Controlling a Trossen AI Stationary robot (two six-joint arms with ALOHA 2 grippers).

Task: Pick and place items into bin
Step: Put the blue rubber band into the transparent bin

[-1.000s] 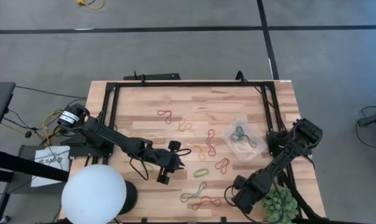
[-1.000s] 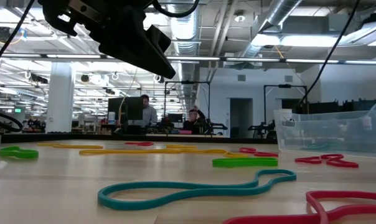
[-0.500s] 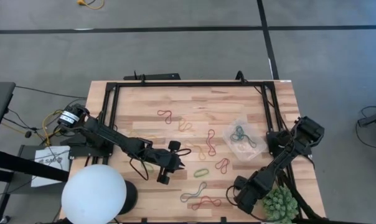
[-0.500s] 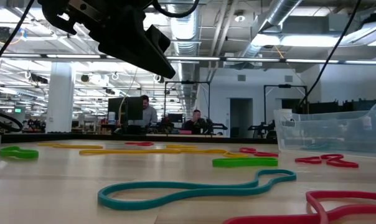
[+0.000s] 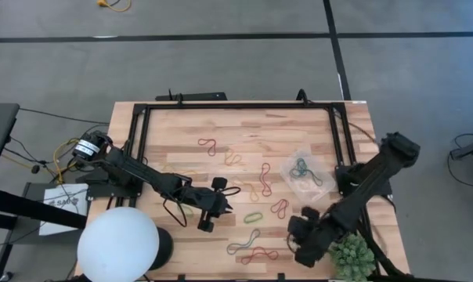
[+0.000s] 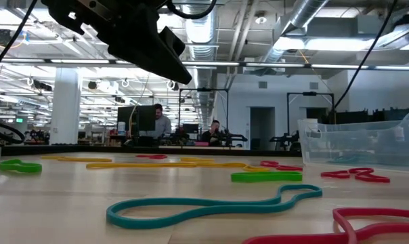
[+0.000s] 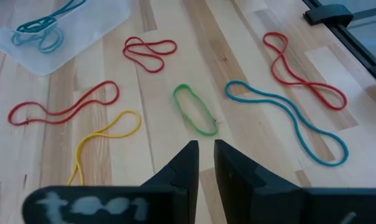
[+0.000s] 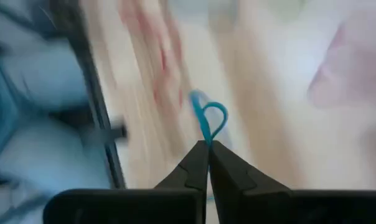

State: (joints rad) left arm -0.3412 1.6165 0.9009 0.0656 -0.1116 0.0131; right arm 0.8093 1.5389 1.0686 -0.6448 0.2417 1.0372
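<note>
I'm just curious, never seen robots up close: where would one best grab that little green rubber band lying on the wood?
Judging by its pose, from straight above, pinching one long side of the green band: it lies flat as a narrow oval.

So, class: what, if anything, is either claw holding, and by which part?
The right claw pinches one end of a teal rubber band. The left claw holds nothing.

Even, bright overhead light; shadows faint. The low view shows glaring ceiling lamps (image 6: 259, 19) at upper centre, its foreground soft. The right wrist view is heavily motion-blurred; the left is sharp.
</note>
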